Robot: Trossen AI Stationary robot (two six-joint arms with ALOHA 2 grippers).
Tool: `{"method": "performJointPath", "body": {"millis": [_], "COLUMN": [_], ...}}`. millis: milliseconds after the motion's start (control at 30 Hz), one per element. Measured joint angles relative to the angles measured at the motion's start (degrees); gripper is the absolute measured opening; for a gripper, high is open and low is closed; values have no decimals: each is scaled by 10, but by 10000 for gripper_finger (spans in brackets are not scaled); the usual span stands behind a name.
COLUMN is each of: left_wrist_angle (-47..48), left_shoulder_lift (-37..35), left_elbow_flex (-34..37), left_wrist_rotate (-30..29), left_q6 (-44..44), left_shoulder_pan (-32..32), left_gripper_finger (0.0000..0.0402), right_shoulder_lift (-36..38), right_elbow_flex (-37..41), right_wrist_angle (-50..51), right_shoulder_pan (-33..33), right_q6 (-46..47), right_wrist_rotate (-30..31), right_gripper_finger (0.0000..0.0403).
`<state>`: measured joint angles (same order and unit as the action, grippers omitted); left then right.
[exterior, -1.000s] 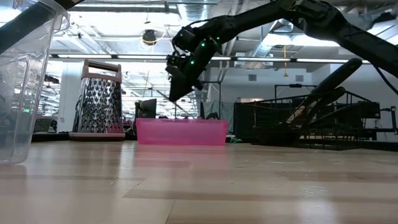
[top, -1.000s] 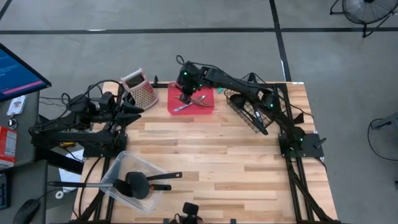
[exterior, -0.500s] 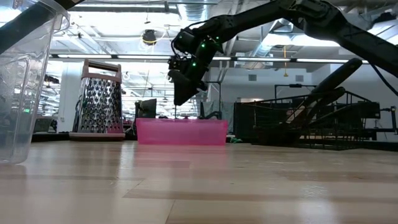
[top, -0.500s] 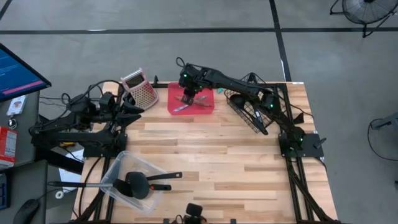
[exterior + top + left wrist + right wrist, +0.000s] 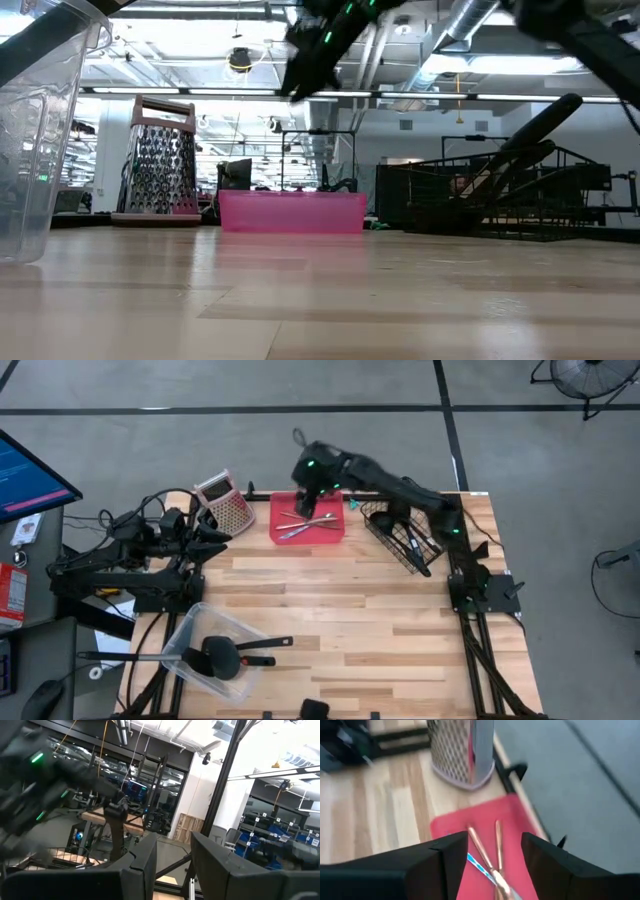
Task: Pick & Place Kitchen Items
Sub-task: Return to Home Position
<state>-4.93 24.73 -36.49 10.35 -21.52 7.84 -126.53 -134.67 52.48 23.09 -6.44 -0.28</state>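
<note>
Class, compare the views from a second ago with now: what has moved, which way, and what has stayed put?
The right gripper has lifted from just above the pink bin, empty, with its fingers open. The copper-coloured cutlery in the bin, the grater, the wire basket and the left gripper at the table's left edge stayed put.

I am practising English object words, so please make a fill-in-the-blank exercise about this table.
1. The copper-coloured pieces lie in the ___ bin.
2. The right gripper hangs above that bin, fingers ___.
3. The wire basket holds ___ utensils.
4. The left gripper waits by the box grater, whose top is ___.
Missing words: pink; open; black; pink.
</note>
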Motion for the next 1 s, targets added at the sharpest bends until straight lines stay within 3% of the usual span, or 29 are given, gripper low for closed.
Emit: {"method": "performJointPath", "body": {"millis": [167, 300, 600, 700, 800, 1000], "left_wrist_angle": [0, 0, -1, 1, 15, 74], "left_shoulder_lift": [0, 0, -20, -40, -60, -79], "left_elbow_flex": [0, 0, 0, 0, 0, 8], "left_wrist_rotate": [-5, -9, -10, -32, -56, -74], "left_q6": [0, -2, 0, 14, 27, 32], "left_shoulder_pan": [0, 0, 0, 0, 0, 0], "left_gripper_finger": [101, 90, 6, 3, 1, 1], "right_shoulder_lift": [116, 222, 462, 552, 653, 867], "right_elbow_flex": [1, 0, 37, 116, 232, 553], "right_wrist_angle": [19, 55, 194, 189, 150, -58], "right_shoulder_pan": [-6, -7, -34, -55, -76, -111], "right_q6": [-15, -19, -25, -7, 32, 123], "right_wrist_rotate": [-22, -78, -88, -85, -40, 1], "right_gripper_finger": [178, 167, 142, 127, 112, 87]}}
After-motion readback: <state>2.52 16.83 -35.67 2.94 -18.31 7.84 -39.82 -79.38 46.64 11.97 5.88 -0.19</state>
